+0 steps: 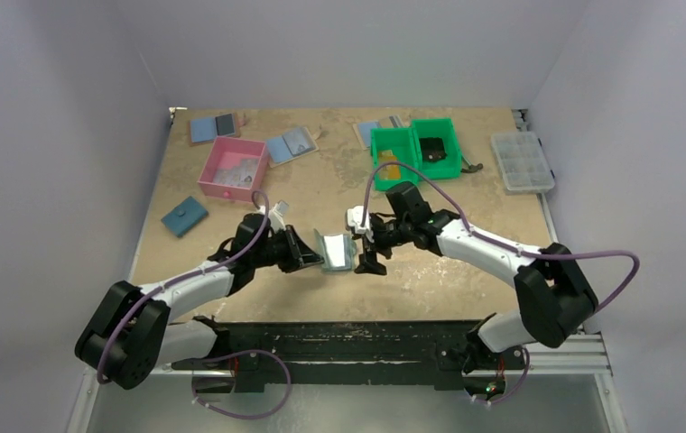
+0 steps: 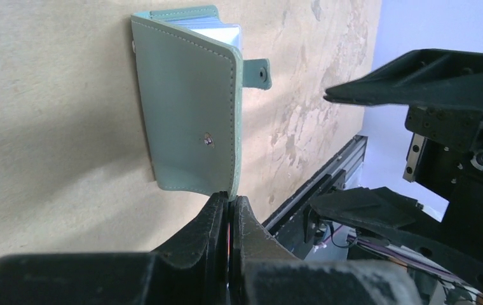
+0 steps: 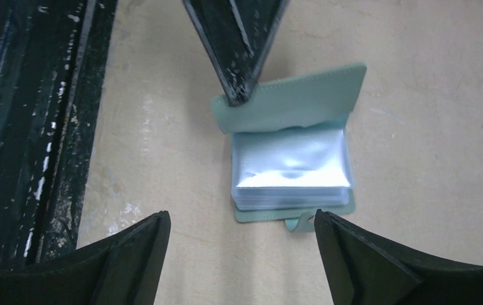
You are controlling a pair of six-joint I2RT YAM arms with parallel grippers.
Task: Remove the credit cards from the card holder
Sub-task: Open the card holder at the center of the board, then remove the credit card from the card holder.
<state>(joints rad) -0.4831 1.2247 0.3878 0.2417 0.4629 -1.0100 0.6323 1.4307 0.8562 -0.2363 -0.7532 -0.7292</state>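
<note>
The card holder (image 1: 333, 250) stands open just toward 6 o'clock from the centre of the bench (image 1: 321, 185). From 9 o'clock the left jaws are pinched tight on its cover edge, propping it up. At 3 o'clock the right jaws gape wide and empty, just beside the clear sleeves (image 3: 290, 168). Opening looks still under way. No credit cards show, so I judge none drawn yet.

left gripper (image 2: 228, 206) is clamped shut on the card holder's (image 1: 334, 250) cover edge, arm stretched in from its left. right gripper (image 3: 240, 219) is held over the card holder from its right, fingers (image 3: 131, 254) spread wide.
</note>
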